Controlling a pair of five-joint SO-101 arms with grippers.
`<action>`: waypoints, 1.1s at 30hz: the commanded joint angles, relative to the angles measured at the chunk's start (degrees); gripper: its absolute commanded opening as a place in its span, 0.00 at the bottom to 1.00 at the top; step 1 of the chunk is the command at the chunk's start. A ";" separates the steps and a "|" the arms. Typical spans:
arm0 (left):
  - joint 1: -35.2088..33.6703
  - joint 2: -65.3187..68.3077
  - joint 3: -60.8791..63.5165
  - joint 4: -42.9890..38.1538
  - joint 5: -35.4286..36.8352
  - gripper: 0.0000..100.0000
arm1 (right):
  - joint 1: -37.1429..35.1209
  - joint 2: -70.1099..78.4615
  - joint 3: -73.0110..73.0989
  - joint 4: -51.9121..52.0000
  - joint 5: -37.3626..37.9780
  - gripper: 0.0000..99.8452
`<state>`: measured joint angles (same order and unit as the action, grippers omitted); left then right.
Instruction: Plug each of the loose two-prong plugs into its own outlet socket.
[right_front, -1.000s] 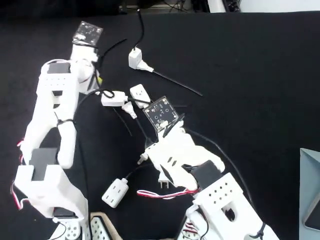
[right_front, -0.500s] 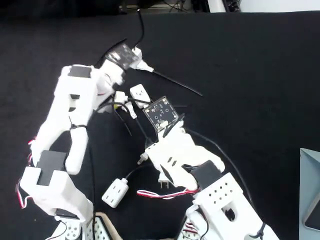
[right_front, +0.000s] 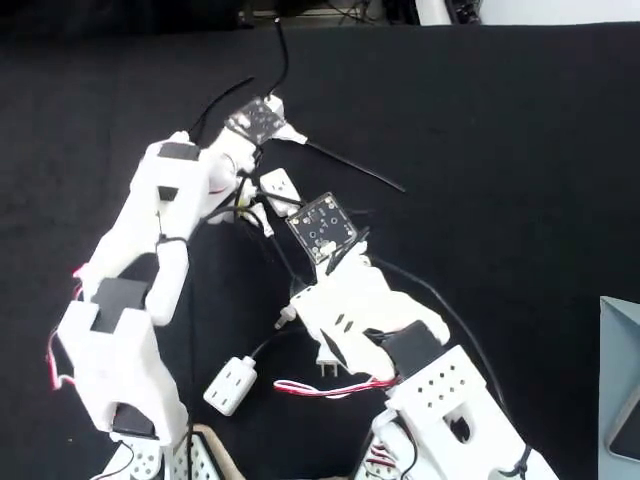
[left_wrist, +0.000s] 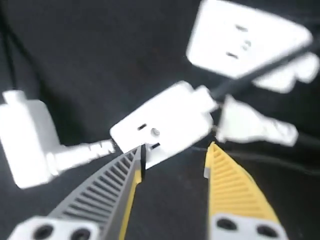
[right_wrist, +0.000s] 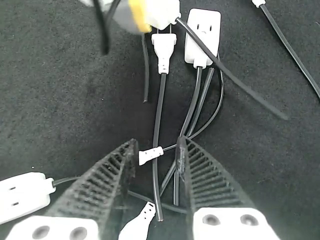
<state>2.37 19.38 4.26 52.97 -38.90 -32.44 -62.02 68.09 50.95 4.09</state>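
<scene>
My left gripper (left_wrist: 175, 149) is open, its grey and yellow fingers astride the near edge of a white socket block (left_wrist: 160, 122). A white two-prong plug (left_wrist: 250, 127) lies at that block's end, not plugged in. In the high view this gripper (right_front: 238, 208) sits in the cluster of cords by a second white outlet (right_front: 280, 185). My right gripper (right_wrist: 156, 145) is open with a small white plug (right_wrist: 150, 155) between its dark fingers, untouched. That gripper (right_front: 290, 305) is just short of the cluster. A loose plug (right_front: 327, 365) lies with bare prongs beside the right arm.
A white adapter plug (right_front: 275, 120) with a black cord lies at the far side. Another white outlet (right_front: 230, 385) rests near the front between the arms. Black cords (right_wrist: 160, 115) cross the dark mat. A grey bin (right_front: 620, 380) stands at the right edge.
The left arm swung in from the far left, and its gripper came down over the socket block in the cluster. The right arm has stayed still.
</scene>
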 joint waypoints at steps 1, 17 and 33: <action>-0.48 4.75 -6.81 -1.05 1.76 0.21 | 0.35 -0.57 -0.40 -1.05 0.35 0.13; -1.01 9.14 -11.82 -4.66 6.07 0.26 | 0.35 -0.57 0.13 -1.14 1.85 0.13; -1.71 12.66 -17.54 -4.75 8.18 0.09 | 0.35 -0.57 0.22 -1.14 1.93 0.13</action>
<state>1.49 35.47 -12.53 49.10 -31.08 -32.44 -62.02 68.53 50.95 5.58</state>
